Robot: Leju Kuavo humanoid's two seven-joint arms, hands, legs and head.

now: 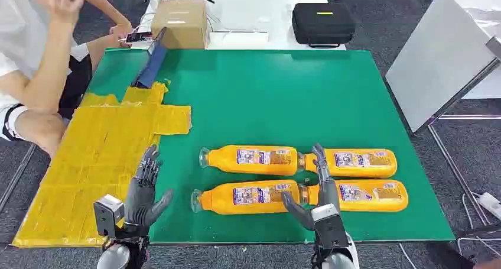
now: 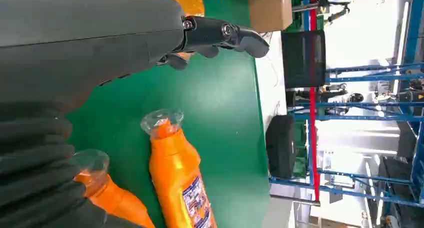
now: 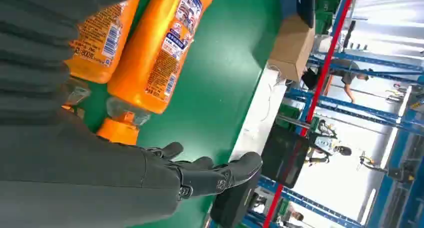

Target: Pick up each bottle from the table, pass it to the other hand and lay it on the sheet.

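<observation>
From the head view I am seeing four orange bottles [image 1: 253,159] lying on their sides on the green desk [image 1: 266,91], each full of orange liquid, right of the yellow sheet [image 1: 94,151]. My left robot hand [image 1: 145,189] is hovering spread and holding nothing at the sheet's edge; my right robot hand [image 1: 316,189] is reaching, fingers apart, between the bottles. A cardboard box [image 1: 180,22] and a black case [image 1: 323,22] are sitting beyond.

In the left wrist view, two capped bottles [image 2: 177,175] are lying near the open fingers [image 2: 240,35].

In the right wrist view, the fingers [image 3: 220,175] are extending beside the bottles [image 3: 160,50], gripping nothing.

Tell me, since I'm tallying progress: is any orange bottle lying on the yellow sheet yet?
No: in the head view all four orange bottles lie on the green mat, off the yellow sheet.
</observation>
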